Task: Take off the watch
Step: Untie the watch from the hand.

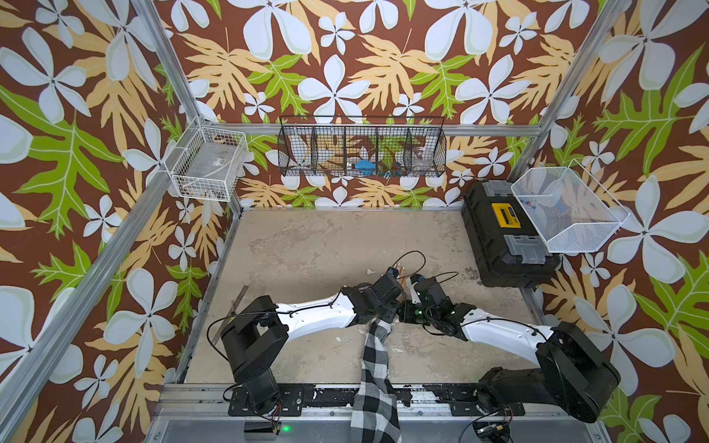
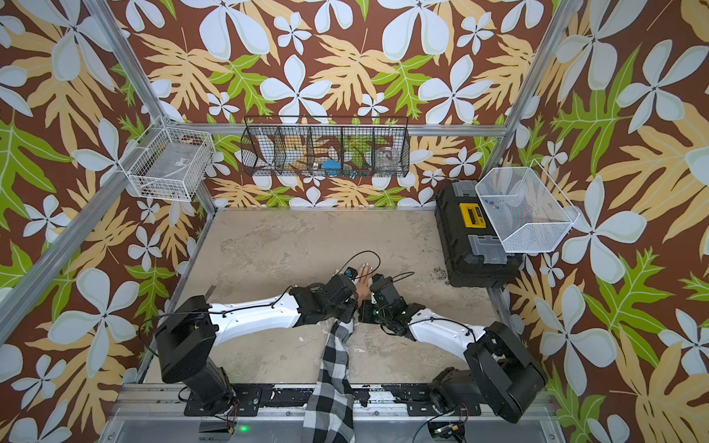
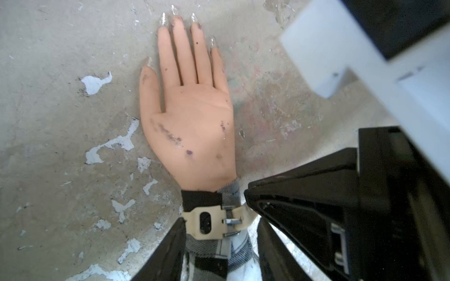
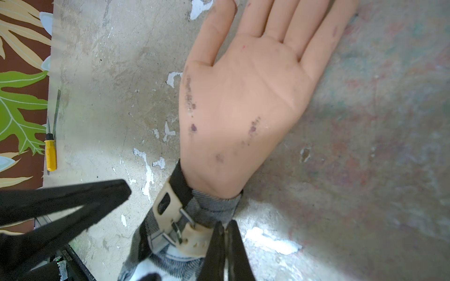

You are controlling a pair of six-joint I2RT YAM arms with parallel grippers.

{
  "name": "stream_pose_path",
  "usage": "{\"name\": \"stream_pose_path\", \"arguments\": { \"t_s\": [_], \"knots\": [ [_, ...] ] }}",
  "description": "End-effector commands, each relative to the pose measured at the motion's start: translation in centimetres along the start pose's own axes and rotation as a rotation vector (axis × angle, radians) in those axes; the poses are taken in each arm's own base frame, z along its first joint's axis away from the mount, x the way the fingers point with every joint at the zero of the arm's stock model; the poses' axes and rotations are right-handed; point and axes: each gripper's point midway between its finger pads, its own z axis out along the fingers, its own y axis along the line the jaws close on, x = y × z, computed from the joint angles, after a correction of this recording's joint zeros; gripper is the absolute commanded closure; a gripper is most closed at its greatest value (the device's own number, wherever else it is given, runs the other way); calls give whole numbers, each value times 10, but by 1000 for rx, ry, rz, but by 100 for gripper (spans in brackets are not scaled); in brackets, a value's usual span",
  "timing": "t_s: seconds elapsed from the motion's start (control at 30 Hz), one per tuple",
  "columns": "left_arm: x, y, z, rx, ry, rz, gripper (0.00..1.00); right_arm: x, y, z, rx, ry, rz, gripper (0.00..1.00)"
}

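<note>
Nearest the robot's base, the checked sleeve (image 1: 374,356) runs away across the table (image 3: 60,121). The watch (image 3: 211,222) sits at its far end, fastened round the cuffed wrist with the buckle (image 3: 231,221) facing up and the case out of sight underneath. Its strap lies across the forearm, so its long axis runs from one arm toward the other. The left gripper (image 3: 220,226) straddles that wrist with its jaws spread, one on each side of the strap; I cannot tell whether they press in. The strap's holed free end points at the right gripper (image 4: 225,228), whose jaws are pressed together with their tips at that end, though whether any strap is caught between them is unclear. I judge the right arm better placed to draw the tail back through the buckle. Beyond lies the mannequin hand (image 3: 194,121), palm up, fingers pointing away
</note>
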Motion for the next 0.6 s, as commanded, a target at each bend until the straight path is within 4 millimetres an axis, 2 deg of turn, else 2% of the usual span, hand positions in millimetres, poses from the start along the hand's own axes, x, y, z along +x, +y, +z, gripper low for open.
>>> {"name": "stream_pose_path", "arguments": {
  "t_s": [0.0,0.57],
  "knots": [
    [5,-5,4,9,16,6,50,-1,2,0,-7,-7,-5,100],
    [9,18,10,-135,19,4,51,1,0,-1,-7,-9,-5,100]
  ]
}}
